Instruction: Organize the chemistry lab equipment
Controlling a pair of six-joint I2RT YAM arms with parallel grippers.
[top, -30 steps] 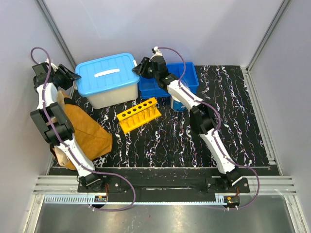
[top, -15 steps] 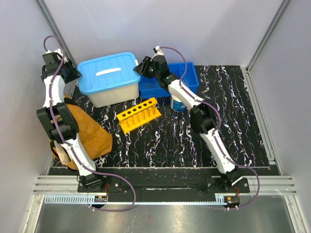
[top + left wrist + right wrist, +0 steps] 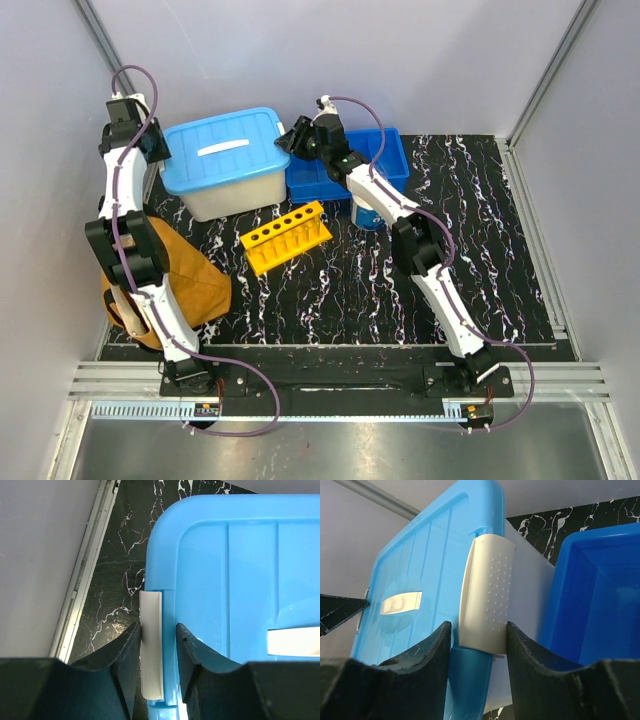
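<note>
The yellow test-tube rack [image 3: 287, 236] lies on the dark marbled table [image 3: 480, 250], its holes empty, away from both grippers. A white box with a light blue lid [image 3: 222, 158] stands behind it. My left gripper [image 3: 148, 152] is at the box's left end. Its jaws [image 3: 157, 626] straddle the white latch [image 3: 151, 650] and the lid's rim [image 3: 170, 555]; one finger touches the latch and blue rim shows before the other. My right gripper [image 3: 298, 138] is at the box's right end, shut [image 3: 478, 625] on the dotted white latch [image 3: 487, 595]. Tubes and goggles are out of view.
A dark blue bin [image 3: 385, 160] stands right of the box, close to my right gripper. A paper roll with a blue wrapper [image 3: 365, 212] stands in front of the bin. A tan bag [image 3: 175, 275] lies at the left, by the left arm. Grey walls enclose the table.
My left arm has risen slightly at the box's left end, and its jaws have narrowed around the latch. The right arm has stayed put.
</note>
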